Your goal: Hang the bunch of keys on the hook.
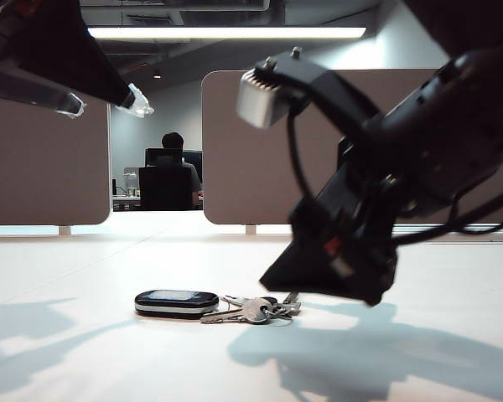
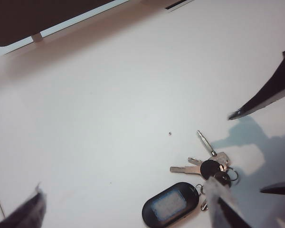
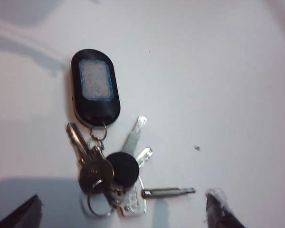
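**Keys flat on the bench, both grippers wide and empty**

In the exterior view we saw the left gripper (image 1: 109, 105) high in the upper left of the frame, well above the bench (image 1: 67, 285), its two pale fingertips (image 1: 138, 100) spread apart with nothing between them. Its jaws stood wide and held nothing. Below and to the right, near the lower middle of the frame, the bunch of keys (image 1: 214, 306) lay flat on the white bench: the black oval fob (image 1: 176, 302) with its silver band on the left, the silver keys fanned out just to its right. Behind, a seated person (image 1: 174, 167) showed through the gap between two grey partition panels (image 1: 46, 159).

Further right, the right arm filled much of the frame, and its gripper (image 1: 335, 280) hung low just beside and above the keys, apart from them.

In the left wrist view we saw the bunch of keys (image 2: 190, 190) by the tip of its own right-hand finger. In the right wrist view the bunch (image 3: 104, 142) lay directly beneath the right gripper (image 3: 123, 211), whose two dark fingertips (image 3: 218, 211) stood far apart at either side of the keys, empty. We could not find the hook in any view.
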